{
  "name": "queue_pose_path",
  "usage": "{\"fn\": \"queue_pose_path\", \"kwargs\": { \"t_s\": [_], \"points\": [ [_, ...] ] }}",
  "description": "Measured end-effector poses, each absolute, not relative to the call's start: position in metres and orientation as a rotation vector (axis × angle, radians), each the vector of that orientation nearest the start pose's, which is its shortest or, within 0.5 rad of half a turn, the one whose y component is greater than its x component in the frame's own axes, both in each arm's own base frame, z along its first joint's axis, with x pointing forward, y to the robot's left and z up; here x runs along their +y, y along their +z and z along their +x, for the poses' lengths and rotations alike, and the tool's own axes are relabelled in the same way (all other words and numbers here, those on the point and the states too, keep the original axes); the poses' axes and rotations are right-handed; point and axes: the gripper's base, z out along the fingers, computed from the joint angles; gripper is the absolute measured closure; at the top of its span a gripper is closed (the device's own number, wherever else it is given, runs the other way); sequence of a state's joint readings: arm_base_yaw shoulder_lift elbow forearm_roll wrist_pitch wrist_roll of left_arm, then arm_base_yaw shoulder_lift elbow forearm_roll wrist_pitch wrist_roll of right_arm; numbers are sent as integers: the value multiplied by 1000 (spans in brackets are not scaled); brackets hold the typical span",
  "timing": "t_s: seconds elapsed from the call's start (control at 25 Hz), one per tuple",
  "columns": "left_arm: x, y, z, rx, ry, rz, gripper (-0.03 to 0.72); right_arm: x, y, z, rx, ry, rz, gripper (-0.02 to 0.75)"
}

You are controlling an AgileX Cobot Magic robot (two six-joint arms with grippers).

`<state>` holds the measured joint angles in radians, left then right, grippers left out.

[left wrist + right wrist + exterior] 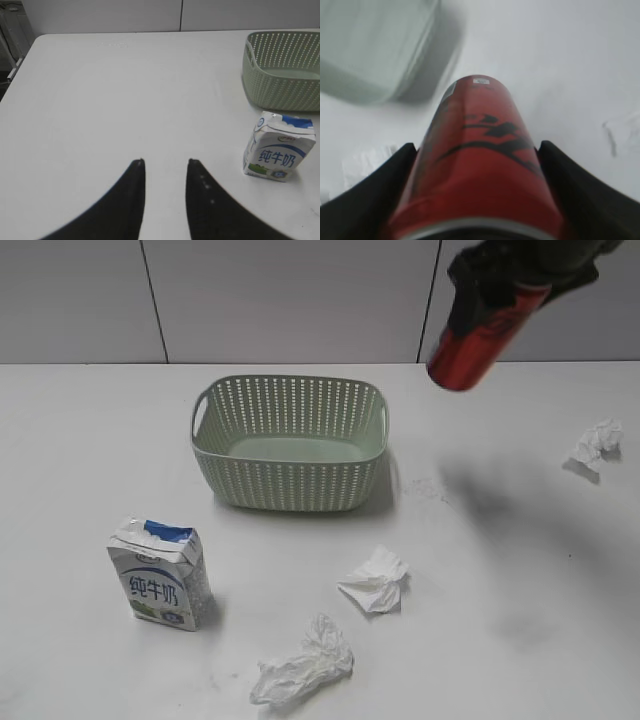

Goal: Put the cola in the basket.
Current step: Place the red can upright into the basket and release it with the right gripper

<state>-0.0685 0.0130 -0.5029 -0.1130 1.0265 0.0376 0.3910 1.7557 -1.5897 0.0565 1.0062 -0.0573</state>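
White table, grey panelled wall

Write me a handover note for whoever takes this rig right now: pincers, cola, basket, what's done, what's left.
Right pincer: shut on the cola, held tilted in the air, up and to the right of the basket, not yet over it.
Left pincer: open, empty, over bare table, left of the milk carton.
Basket: upright on the table, nothing in it.
Done: cola picked up.
Left: carry it over the basket, lower, release.
Crumpled paper lies in front of the basket; not in the path.
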Motion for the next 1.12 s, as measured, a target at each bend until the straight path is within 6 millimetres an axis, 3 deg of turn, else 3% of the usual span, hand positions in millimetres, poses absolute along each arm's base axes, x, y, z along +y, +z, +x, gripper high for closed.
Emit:
{"fn": "queue_pose_path", "kwargs": {
  "t_s": [0.12, 0.28, 0.48, 0.64, 0.76, 0.96, 1.12],
  "points": [
    [-9, 281, -3, 2016, -154, 109, 460, 157, 346, 368, 2503, 197, -575, 214],
    [-9, 281, -3, 2016, -154, 109, 460, 180, 346, 387, 2510, 204, -646, 214],
    [-9, 281, -3, 2016, -154, 109, 460, 238, 310, 400, 2544, 220, -832, 214],
    [-9, 281, -3, 2016, -154, 109, 460, 288, 279, 398, 2527, 244, -968, 214],
    [-9, 281, -3, 2016, -154, 109, 460, 313, 252, 396, 2528, 260, -1025, 214],
    [-9, 281, -3, 2016, -154, 109, 460, 324, 209, 401, 2590, 257, -1058, 214],
    [-9, 281, -3, 2016, -154, 109, 460, 324, 194, 405, 2613, 236, -1065, 214]
  ]
}}
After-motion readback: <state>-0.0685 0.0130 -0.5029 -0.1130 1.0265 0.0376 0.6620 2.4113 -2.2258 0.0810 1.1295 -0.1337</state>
